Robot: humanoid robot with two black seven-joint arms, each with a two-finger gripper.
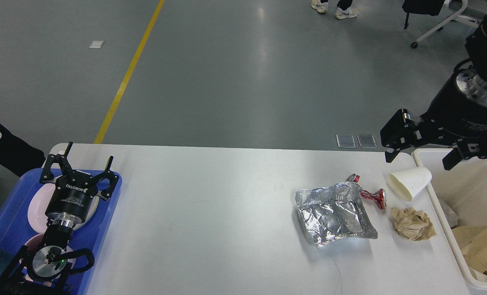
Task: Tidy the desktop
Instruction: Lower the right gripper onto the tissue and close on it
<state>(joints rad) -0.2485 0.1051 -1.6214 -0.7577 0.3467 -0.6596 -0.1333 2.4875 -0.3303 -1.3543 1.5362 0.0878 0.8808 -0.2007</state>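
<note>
The white desktop (210, 213) carries litter at its right end: a crumpled silver foil bag (333, 213), a crushed red can (372, 196) behind it, a ball of brown paper (412, 223) and a white paper cup (409, 183) lying on its side. My right gripper (423, 148) hangs open and empty above the cup and the bin's far left corner, well off the surface. At the far left, my left gripper (80, 167) stands open with nothing in it, over a pink plate (38, 203) in the blue tray (5, 229).
A deep white bin (479, 186) at the right edge of the desktop holds brown paper scraps. A second pink plate lies under my left arm in the tray. A rolling chair and people's feet are on the grey floor beyond.
</note>
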